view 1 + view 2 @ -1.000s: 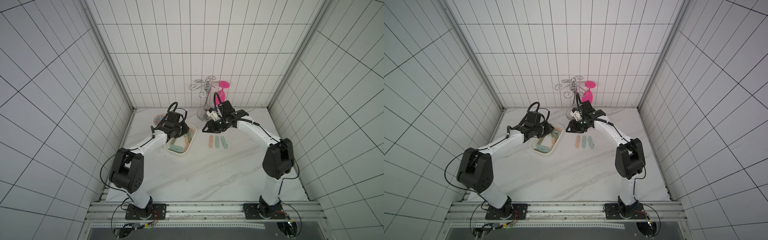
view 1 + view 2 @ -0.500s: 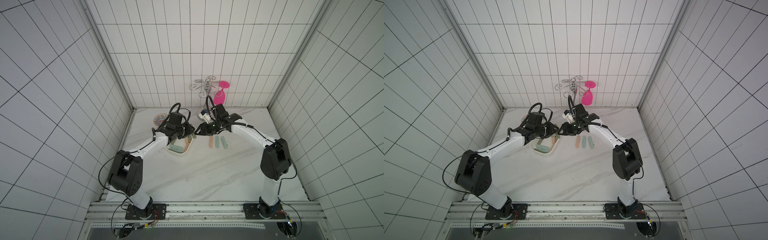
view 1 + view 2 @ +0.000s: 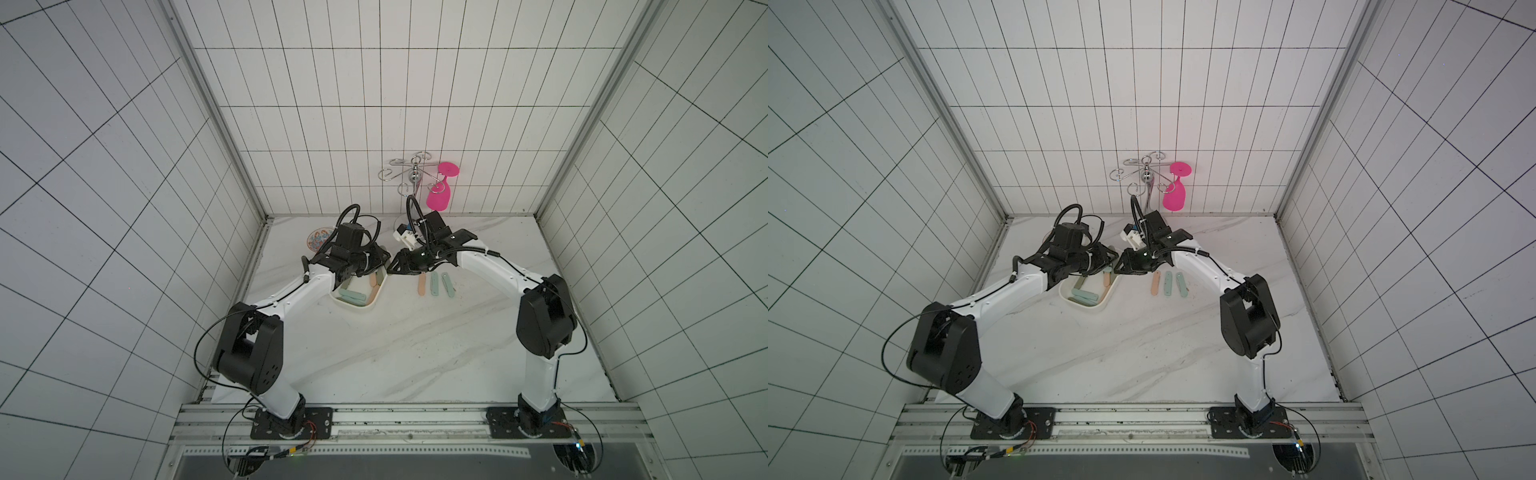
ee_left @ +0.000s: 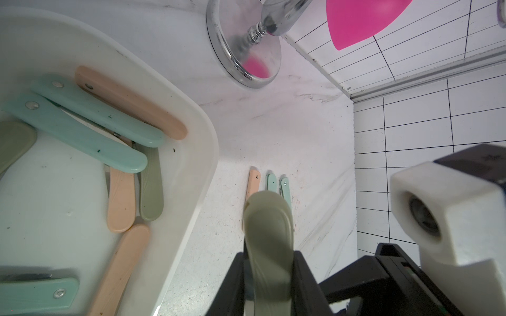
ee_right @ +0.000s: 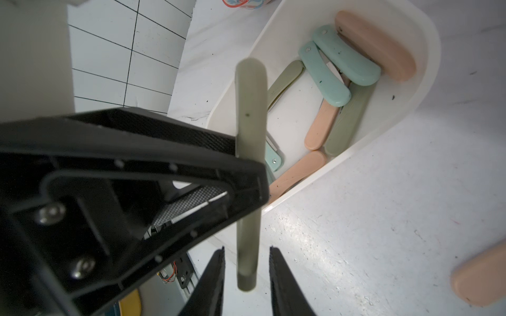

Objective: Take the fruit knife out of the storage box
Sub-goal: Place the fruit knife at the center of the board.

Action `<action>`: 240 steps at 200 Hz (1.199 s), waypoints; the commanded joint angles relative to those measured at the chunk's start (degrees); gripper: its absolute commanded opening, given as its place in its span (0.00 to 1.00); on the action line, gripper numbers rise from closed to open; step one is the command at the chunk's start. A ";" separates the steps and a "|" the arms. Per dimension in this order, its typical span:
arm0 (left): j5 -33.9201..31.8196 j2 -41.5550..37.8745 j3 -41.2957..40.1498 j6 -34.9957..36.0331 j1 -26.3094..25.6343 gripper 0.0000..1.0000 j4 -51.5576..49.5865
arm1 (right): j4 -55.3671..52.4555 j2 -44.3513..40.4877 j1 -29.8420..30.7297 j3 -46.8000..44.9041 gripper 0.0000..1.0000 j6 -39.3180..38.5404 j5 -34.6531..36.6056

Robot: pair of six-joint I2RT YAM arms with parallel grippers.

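Observation:
My left gripper (image 4: 269, 254) is shut on an olive-green folded fruit knife (image 4: 267, 219), held above the table just beside the white storage box (image 4: 191, 131). The knife's other end (image 5: 247, 262) lies between the jaws of my right gripper (image 5: 247, 249), which stand open with a narrow gap on each side. In both top views the two grippers (image 3: 380, 259) (image 3: 394, 268) meet tip to tip over the far right end of the storage box (image 3: 353, 306) (image 3: 1088, 309). Several more teal, peach and green knives (image 5: 325, 74) lie inside the box.
Three folded knives (image 3: 434, 284) lie in a row on the marble table right of the box. A chrome rack (image 3: 413, 178) with a pink glass (image 3: 439, 197) stands at the back wall. A small patterned bowl (image 3: 319, 240) sits at the back left.
The right arm swung left to meet the left gripper, which carried the green knife up out of the box. The right jaws have narrowed around the knife's free end.

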 commanded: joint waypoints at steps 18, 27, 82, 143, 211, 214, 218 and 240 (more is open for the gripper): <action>0.80 -0.53 0.04 -0.80 -0.14 0.17 2.70 | 0.21 1.77 0.82 -0.18 0.24 -0.21 -0.85; 0.95 -0.44 0.04 -0.89 -0.14 0.17 2.91 | 0.21 1.79 0.82 -0.06 0.22 -0.21 -0.93; 0.68 -0.42 -0.13 -1.16 -0.40 0.19 3.17 | 0.21 1.26 0.76 -0.04 0.04 -0.73 -0.68; -0.52 -1.26 -0.83 0.02 -0.27 0.49 3.00 | -0.39 -1.21 -0.31 -0.64 0.00 -1.85 -0.76; -3.68 -3.16 -0.88 4.70 1.96 0.61 0.65 | -3.86 -5.95 -6.24 -6.14 0.00 -3.00 -2.43; -3.82 -3.25 -0.87 4.98 2.05 0.62 0.56 | -3.99 -6.21 -6.60 -6.73 0.00 -3.02 -2.43; -3.91 -3.37 -0.89 5.32 2.14 0.62 0.39 | -4.18 -6.65 -7.19 -7.30 0.00 -3.10 -2.38; -4.24 -4.07 -0.75 7.15 2.24 0.62 -0.07 | -7.12 -7.80 -11.42 -9.74 0.00 -4.11 -2.33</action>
